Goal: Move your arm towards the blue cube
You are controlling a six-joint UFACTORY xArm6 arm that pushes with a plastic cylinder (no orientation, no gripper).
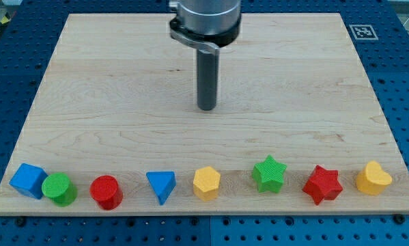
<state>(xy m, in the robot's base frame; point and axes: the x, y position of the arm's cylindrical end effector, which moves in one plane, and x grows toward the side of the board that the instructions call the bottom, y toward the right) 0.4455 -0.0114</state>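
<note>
Blocks stood in a single row along the near edge of the table (88,82), at the view's bottom. From the view's left they were: the blue cube (28,180), a green cylinder (59,189) touching or all but touching its right side, a red cylinder (106,192), a blue triangle (162,185), a yellow hexagon (207,182), a green star (269,173), a red star (322,184) and a yellow heart (373,178). The blue cube sat in the bottom left corner, close to both the near and the left edges.

Farther back, my tip (206,108) rested on bare wood near the middle of the table, well apart from every block and up and to the right of the cube. No claw was fitted, so no open or closed state applied; the arm ended in a plain dark rod.

Risks, as judged from this layout:

- A straight diagonal run to the cube would pass close above the red and green cylinders. A line drawn too low could clip either one.
- The green cylinder crowded the cube. Arrival from the right would likely shove both together.
- The cube had little margin to the table's edges. An overshoot could push it off the corner.
- An approach from above the cube, over bare wood, appeared the safer course.
</note>
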